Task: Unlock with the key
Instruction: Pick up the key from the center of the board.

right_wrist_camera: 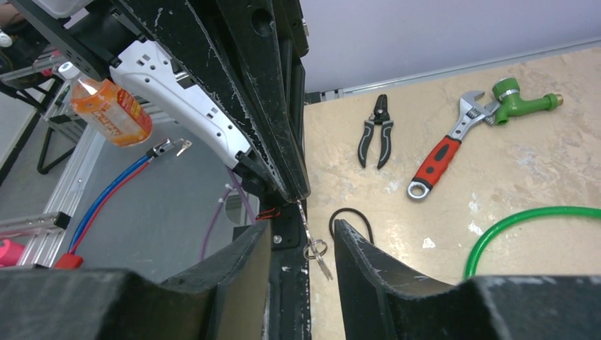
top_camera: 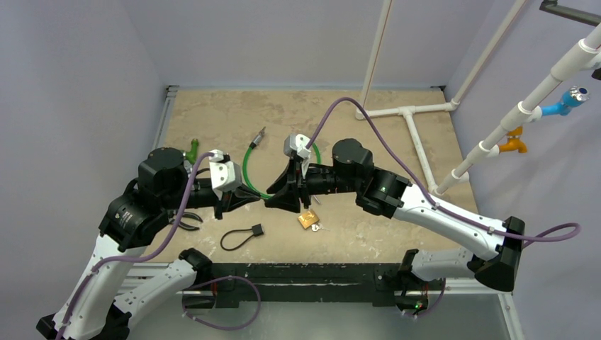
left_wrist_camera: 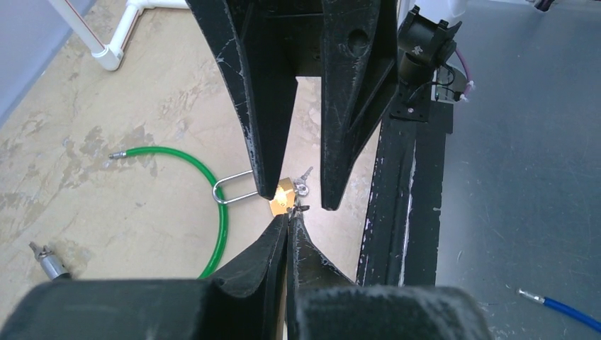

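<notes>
A brass padlock [top_camera: 307,219] with a silver shackle [left_wrist_camera: 234,188] lies on the table, and a small silver piece [left_wrist_camera: 305,177] rests against its body. My left gripper [left_wrist_camera: 290,214] is shut on a key [right_wrist_camera: 303,211], from which a ring [right_wrist_camera: 316,248] and a second key [right_wrist_camera: 324,267] dangle. My right gripper [right_wrist_camera: 302,225] faces it tip to tip and stands open. The dangling ring hangs between its fingers [right_wrist_camera: 354,241] without touching them. Both grippers [top_camera: 264,201] hover a little left of and above the padlock.
A green cable loop [top_camera: 248,166] lies behind the grippers. Pliers [right_wrist_camera: 375,131], a red-handled wrench [right_wrist_camera: 443,156] and a green hose nozzle [right_wrist_camera: 521,103] lie at the table's left side. A black cord loop [top_camera: 241,237] sits near the front edge, and a white pipe frame [top_camera: 411,120] stands at the back right.
</notes>
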Controlling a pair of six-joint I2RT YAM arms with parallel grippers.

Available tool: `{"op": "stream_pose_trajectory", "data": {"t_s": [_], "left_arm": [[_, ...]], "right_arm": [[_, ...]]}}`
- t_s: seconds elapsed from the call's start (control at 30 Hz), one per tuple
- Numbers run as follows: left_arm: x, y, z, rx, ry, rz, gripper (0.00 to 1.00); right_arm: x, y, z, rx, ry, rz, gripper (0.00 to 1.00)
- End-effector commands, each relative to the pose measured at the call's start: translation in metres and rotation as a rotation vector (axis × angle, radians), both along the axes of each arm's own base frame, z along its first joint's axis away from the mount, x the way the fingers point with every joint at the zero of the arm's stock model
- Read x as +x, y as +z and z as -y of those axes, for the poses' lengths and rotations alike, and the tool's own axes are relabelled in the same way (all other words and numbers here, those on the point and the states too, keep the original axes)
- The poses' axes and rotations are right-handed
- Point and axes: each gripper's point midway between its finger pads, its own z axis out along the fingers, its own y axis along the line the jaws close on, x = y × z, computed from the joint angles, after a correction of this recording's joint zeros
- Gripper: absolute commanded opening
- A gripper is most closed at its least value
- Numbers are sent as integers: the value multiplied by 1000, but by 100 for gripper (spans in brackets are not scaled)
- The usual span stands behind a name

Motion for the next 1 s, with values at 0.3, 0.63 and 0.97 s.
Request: {"op": "stream_pose_trajectory", "data": {"t_s": [0.3, 0.63, 0.97], "left_arm": [[-6, 23, 3, -54, -26, 23, 0], [-6, 24, 2, -55, -22, 29, 0], [-5, 25, 3, -57, -20, 33, 0]], "right_arm": [[19, 14, 0, 84, -101, 90, 49], [5, 14, -7, 98, -12, 61, 20], [-4, 16, -7, 97, 39, 49, 0]]}}
